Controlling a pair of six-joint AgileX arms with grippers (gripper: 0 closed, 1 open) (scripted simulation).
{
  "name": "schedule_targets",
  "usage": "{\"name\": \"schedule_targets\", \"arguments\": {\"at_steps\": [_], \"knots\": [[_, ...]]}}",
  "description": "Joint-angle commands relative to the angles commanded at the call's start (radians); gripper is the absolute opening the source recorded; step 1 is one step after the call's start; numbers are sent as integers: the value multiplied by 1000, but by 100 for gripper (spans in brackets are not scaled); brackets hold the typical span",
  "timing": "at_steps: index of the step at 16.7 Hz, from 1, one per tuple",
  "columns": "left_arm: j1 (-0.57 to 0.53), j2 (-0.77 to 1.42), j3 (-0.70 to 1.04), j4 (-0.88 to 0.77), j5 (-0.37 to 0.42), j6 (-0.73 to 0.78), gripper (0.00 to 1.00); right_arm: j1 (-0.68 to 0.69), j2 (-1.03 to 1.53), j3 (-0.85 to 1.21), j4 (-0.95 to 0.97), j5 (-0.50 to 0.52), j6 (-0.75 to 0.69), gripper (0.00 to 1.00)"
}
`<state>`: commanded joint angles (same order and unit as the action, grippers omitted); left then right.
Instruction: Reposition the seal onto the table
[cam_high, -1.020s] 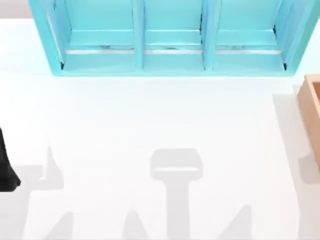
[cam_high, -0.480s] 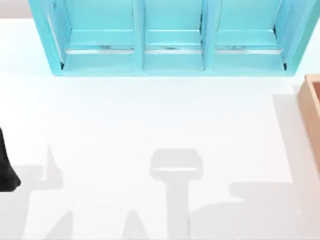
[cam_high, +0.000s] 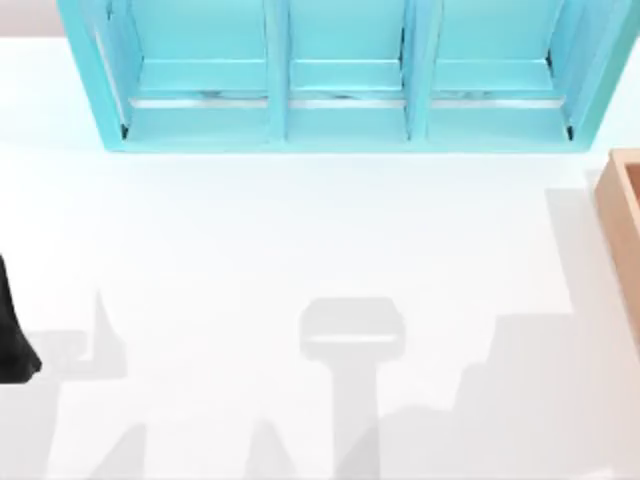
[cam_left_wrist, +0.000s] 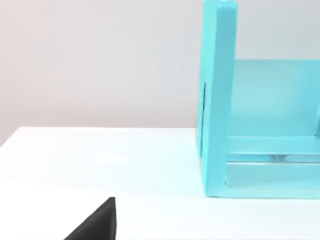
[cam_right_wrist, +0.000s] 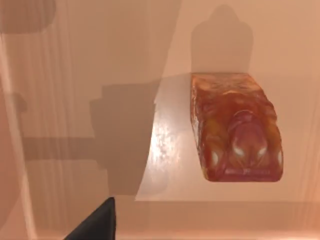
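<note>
The seal (cam_right_wrist: 235, 127), a blocky orange-brown figure with a reddish top, lies on the floor of the light-brown wooden box (cam_right_wrist: 75, 100) in the right wrist view. My right gripper (cam_right_wrist: 95, 225) hangs above the box's inside, off to the side of the seal and apart from it; just a black corner of it shows. In the top view the box (cam_high: 625, 220) sits at the right edge of the white table (cam_high: 300, 230). My left gripper (cam_high: 12, 340) is parked at the table's left edge.
A turquoise three-bay shelf unit (cam_high: 340, 110) stands along the back of the table, and its end wall (cam_left_wrist: 217, 100) shows in the left wrist view. Grey shadows of the arms fall across the front of the table.
The shadow at the table's front right has grown and spread back toward the shelf unit. The left arm has stayed where it was.
</note>
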<state>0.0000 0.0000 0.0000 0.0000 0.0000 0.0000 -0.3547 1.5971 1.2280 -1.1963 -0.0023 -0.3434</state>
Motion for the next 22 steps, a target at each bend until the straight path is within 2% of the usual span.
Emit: {"name": "schedule_targets", "arguments": {"at_steps": [11, 22], "knots": [[0, 0, 0, 0, 0, 0, 100, -4, 28, -10, 34, -1, -5, 100], [0, 0, 0, 0, 0, 0, 100, 3, 134, -272, 398, 0, 5, 100]]}}
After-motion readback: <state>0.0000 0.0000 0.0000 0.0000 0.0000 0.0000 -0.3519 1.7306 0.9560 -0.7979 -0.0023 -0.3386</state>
